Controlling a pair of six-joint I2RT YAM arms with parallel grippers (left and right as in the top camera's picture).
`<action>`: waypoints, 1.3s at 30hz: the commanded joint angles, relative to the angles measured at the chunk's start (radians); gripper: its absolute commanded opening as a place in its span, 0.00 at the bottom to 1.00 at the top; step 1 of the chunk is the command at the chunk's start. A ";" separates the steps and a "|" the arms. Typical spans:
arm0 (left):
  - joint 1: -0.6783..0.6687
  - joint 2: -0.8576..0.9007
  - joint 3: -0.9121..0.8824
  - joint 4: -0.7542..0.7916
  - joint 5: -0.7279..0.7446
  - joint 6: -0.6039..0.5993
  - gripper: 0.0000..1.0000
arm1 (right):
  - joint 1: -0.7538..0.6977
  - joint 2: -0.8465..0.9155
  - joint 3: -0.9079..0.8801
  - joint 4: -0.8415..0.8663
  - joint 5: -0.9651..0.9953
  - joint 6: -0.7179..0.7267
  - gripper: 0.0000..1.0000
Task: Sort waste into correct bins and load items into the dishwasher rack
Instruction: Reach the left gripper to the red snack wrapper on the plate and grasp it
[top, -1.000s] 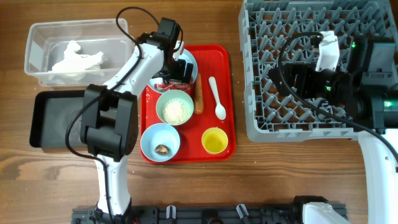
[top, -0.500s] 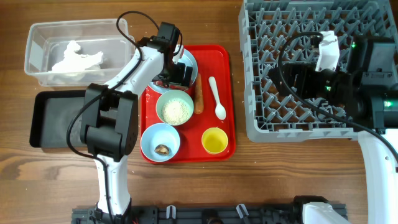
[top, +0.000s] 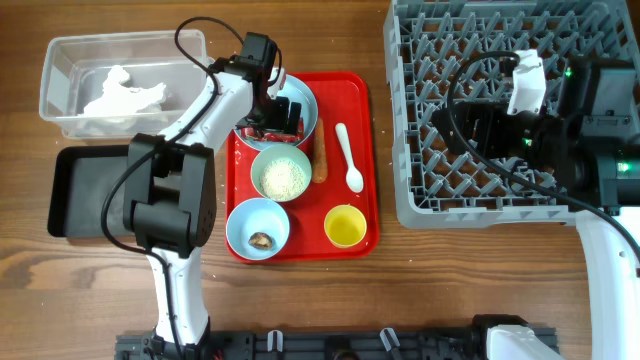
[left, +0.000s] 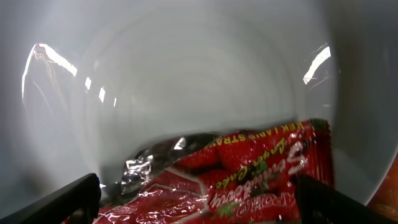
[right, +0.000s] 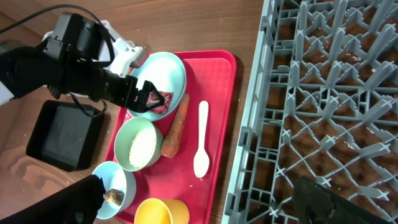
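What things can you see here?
rack: one, grey, right
red tray: one, red, middle
plate: one, light blue, red tray
wrapper: one, red, on plate
bowls: two, one pale green, one pale blue, red tray
grains: white, in one bowl
lump: one, brown, other bowl
carrot stick: one, orange, beside spoon
spoon: one, white, red tray
cup: one, yellow, red tray
tub: one, clear, far left
napkin: one, white, in tub
black tray: one, black, beside tub
left gripper: black, open over wrapper
right gripper: black, open over rack
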 joint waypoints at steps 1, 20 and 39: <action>0.001 0.017 -0.008 0.003 0.019 0.019 1.00 | -0.002 -0.006 0.019 -0.002 -0.013 -0.006 1.00; -0.002 0.018 -0.057 0.040 0.028 0.019 0.99 | -0.002 -0.006 0.019 -0.007 0.014 -0.007 1.00; 0.035 -0.002 -0.060 0.153 0.003 -0.121 0.04 | -0.002 -0.006 0.019 -0.008 0.014 -0.007 1.00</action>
